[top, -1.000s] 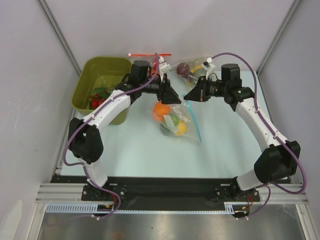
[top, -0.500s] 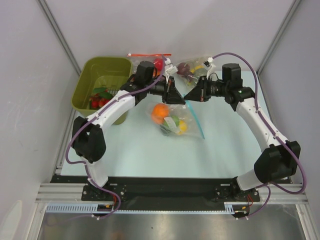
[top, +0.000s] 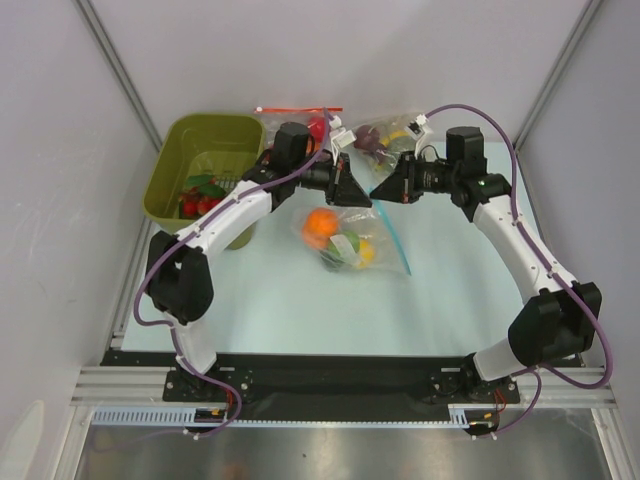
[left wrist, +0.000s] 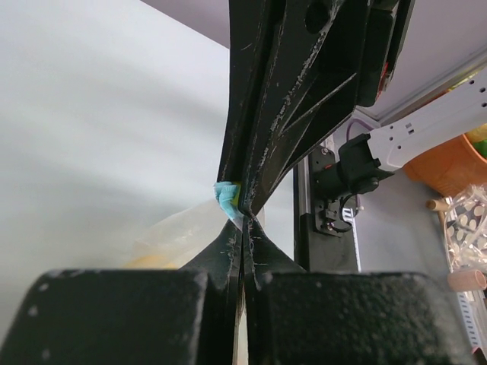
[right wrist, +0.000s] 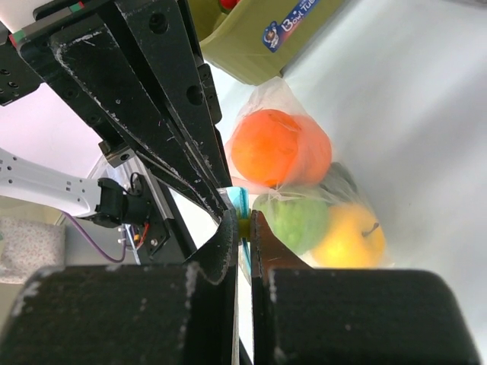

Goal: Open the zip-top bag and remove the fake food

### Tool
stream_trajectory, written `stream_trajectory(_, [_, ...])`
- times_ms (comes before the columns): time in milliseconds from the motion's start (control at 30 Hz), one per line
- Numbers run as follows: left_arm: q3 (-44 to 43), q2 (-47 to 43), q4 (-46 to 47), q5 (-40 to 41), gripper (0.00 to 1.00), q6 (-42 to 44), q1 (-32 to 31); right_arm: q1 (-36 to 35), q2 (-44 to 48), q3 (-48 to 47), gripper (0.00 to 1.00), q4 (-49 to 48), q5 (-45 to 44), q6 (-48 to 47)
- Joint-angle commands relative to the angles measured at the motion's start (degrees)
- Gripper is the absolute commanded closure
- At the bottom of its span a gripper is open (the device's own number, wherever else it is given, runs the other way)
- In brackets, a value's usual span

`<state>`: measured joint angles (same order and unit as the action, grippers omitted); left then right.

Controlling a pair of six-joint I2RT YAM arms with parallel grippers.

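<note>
Olive-green, the bin (top: 200,170) sits at the far left of the surface (top: 280,300) with some red pieces inside, well apart from the work. Next comes the left pincer (top: 358,194), reaching in from the left with its jaws pressed together on the top edge of the bag (top: 352,240). The bag lies in the middle of the surface with its mouth lifted and its fruit (top: 322,226) bunched low inside. The right pincer (top: 384,190) comes in from the right and meets the left one tip to tip, its jaws also clamped on that top edge. Two grips set so close on the mouth look like the set-up for pulling the seal apart. I judge the bag not yet open, with all the fruit inside.

The overhead view gives the layout, including two other bags (top: 300,115) at the back edge. It hides the pinch itself under the black fingers. The left wrist view shows what overhead cannot, a sliver of the light-blue strip (left wrist: 225,199) caught right at the fingertips, but almost nothing of the fruit. The right wrist view shows the fruit plainly through the clear plastic: orange, light green and yellow. A bit of the bag's edge is nipped between that pincer's own tips. No view shows whether each pincer holds only one lip.
</note>
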<state>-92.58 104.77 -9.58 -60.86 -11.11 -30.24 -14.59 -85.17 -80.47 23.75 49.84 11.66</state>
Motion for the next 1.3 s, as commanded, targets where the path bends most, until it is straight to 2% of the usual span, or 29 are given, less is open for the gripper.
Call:
stream_trajectory(0, [-0.9,-0.4,8.2,-0.5,1.00,-1.9,1.0,-0.2,1.2,1.4,1.00,4.7,1.0,-2.3])
stream_trajectory(833, [0.7,-2.2,9.4,7.2,1.00,-2.8,5.7,1.3,3.2,3.0,1.00,8.6,1.7,-5.0])
stream_trajectory(1267, [2.8,-4.7,4.2,17.3,1.00,1.2,7.8,1.4,3.8,3.6,1.00,9.6,1.8,-5.4])
